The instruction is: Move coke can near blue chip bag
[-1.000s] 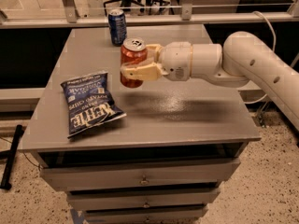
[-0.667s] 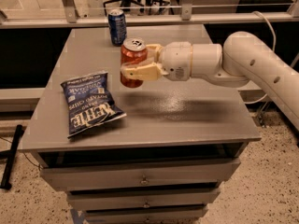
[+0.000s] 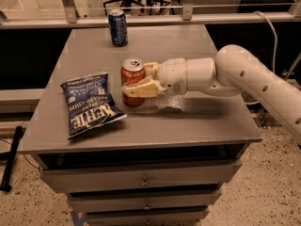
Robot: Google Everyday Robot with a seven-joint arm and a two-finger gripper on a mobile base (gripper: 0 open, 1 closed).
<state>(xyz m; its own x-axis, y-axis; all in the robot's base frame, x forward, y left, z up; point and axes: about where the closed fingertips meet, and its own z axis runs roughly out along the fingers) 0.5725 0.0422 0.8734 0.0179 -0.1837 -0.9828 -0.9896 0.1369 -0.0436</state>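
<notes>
The coke can (image 3: 131, 76), red-orange with a silver top, stands upright near the middle of the grey table (image 3: 197, 121). My gripper (image 3: 137, 82) reaches in from the right and is shut on the can, one cream finger (image 3: 141, 88) across its front and the other behind it. The blue chip bag (image 3: 89, 102), dark blue with white "Kettle" lettering, lies flat just left of the can, with a small gap between them.
A dark blue soda can (image 3: 117, 27) stands upright at the table's back edge. My white arm (image 3: 244, 76) stretches over the table's right side. Drawers (image 3: 141, 180) sit below the tabletop. A rail and chair legs lie behind the table.
My gripper has carried the coke can down and a little toward the front, so it now sits lower on the table, close beside the chip bag.
</notes>
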